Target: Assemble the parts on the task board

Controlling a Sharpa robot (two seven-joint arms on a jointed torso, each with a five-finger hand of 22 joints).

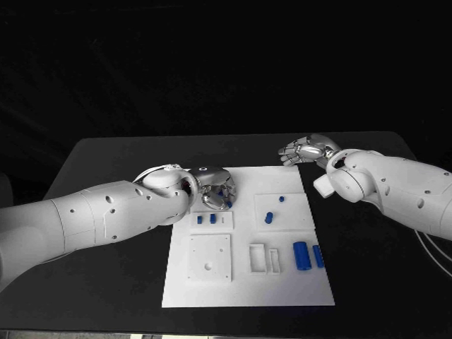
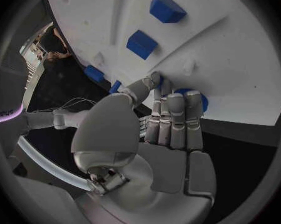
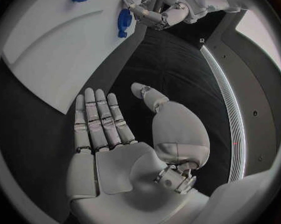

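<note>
The white task board (image 1: 248,282) lies in the middle of the table. My left hand (image 1: 214,189) hovers low over its far left corner; its thumb and index finger close around a small blue part, while a larger blue part lies on the board. That larger blue part (image 3: 123,21) lies under the left hand (image 3: 168,7) in the right wrist view. My right hand (image 1: 308,150) hangs over the black table just past the board's far right corner, fingers (image 3: 97,117) spread and holding nothing.
Two small blue parts (image 1: 205,219) stand in a raised block near the left hand. Another two (image 1: 270,217) sit on the block to the right. Two blue cylinders (image 1: 308,255) lie near the board's right edge, beside empty white frames (image 1: 265,258).
</note>
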